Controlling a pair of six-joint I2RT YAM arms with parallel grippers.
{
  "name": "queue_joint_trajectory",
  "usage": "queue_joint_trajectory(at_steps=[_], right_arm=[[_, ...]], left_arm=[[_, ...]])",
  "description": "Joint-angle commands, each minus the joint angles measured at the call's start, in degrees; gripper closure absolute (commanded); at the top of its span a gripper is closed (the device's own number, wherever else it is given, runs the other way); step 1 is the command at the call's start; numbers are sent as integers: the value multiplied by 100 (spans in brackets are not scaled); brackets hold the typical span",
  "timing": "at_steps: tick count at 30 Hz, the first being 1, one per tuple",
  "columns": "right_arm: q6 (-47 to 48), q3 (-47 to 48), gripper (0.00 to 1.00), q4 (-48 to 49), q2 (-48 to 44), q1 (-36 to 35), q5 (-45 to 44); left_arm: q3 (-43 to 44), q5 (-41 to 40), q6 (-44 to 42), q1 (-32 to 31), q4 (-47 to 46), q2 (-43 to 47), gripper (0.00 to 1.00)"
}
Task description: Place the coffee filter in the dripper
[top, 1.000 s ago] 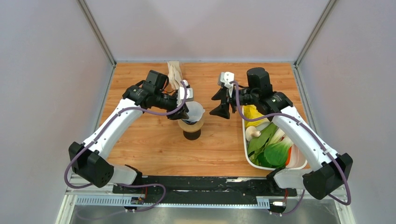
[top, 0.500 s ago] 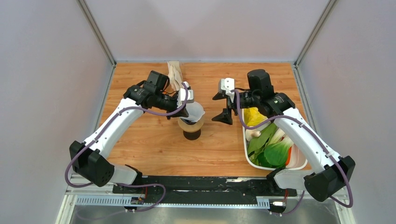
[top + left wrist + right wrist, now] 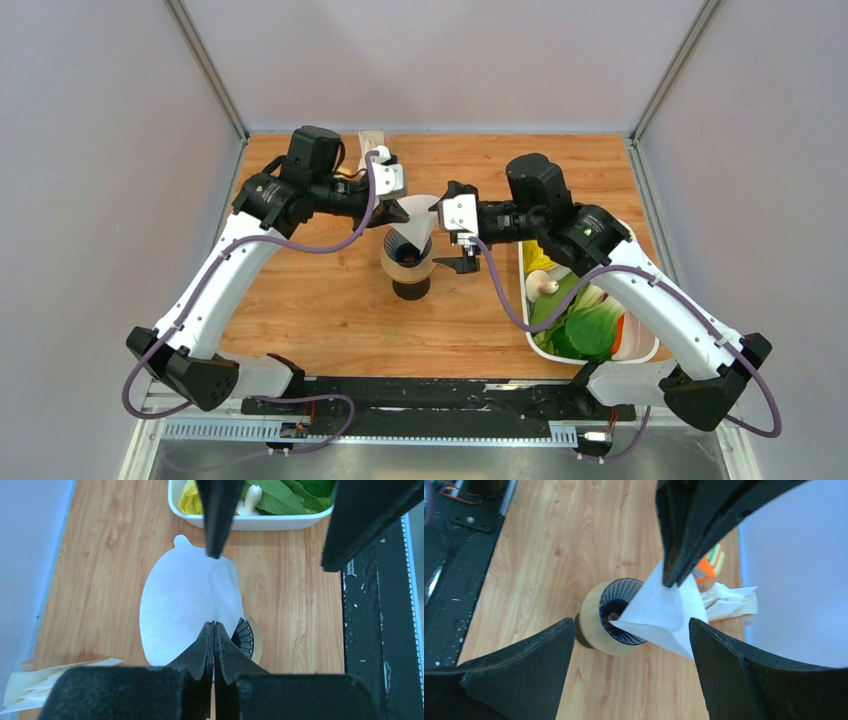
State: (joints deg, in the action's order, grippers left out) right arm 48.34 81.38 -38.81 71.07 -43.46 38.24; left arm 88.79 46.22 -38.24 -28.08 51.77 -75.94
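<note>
**Top view.** The left gripper (image 3: pixel 398 212), just left of frame centre, is pinched shut on the edge of the filter (image 3: pixel 416 238). The filter hangs tilted over the dripper (image 3: pixel 405 258). The dripper sits in a brown pot (image 3: pixel 410 280) at the centre of the table (image 3: pixel 330 310). The right gripper (image 3: pixel 445 236) stands just right of the filter with its jaws spread wide, one finger above and one below in the frame. A white tray (image 3: pixel 524 300) of greens lies at the right.

**Left wrist view.** The fingertips (image 3: pixel 214 632) meet on the near rim of the white sheet (image 3: pixel 175 605). A dark ribbed arc of the dripper (image 3: pixel 244 637) shows to their right. A pile of paper filters (image 3: pixel 40 690) lies at the lower left.

**Right wrist view.** The two fingers (image 3: pixel 524 675) at the bottom corners are far apart and grip nothing. Between them, the filter (image 3: pixel 664 615) points its corner across the dripper's (image 3: pixel 616 602) mouth. The filter is not seated, and whether it touches the dripper cannot be told.
</note>
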Motion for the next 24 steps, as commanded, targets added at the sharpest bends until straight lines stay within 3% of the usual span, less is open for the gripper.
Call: queue_joint_trajectory(at_steps=[1,6,20,24], right_arm=[[-75,437,10,282,158,-39,-610],[-10,524,11,252,140,-54,-569],[137,590,48,-431,451,-205,-570],[214,662,54,-575,472,-221,-515]], left_arm=[[306,85,-10,-129,212,203,100],[340,-32,-154,-264,321,307,100],[512,-158,-584,-612,335,585,100],[507,-216,-720,-744,336,653,100]])
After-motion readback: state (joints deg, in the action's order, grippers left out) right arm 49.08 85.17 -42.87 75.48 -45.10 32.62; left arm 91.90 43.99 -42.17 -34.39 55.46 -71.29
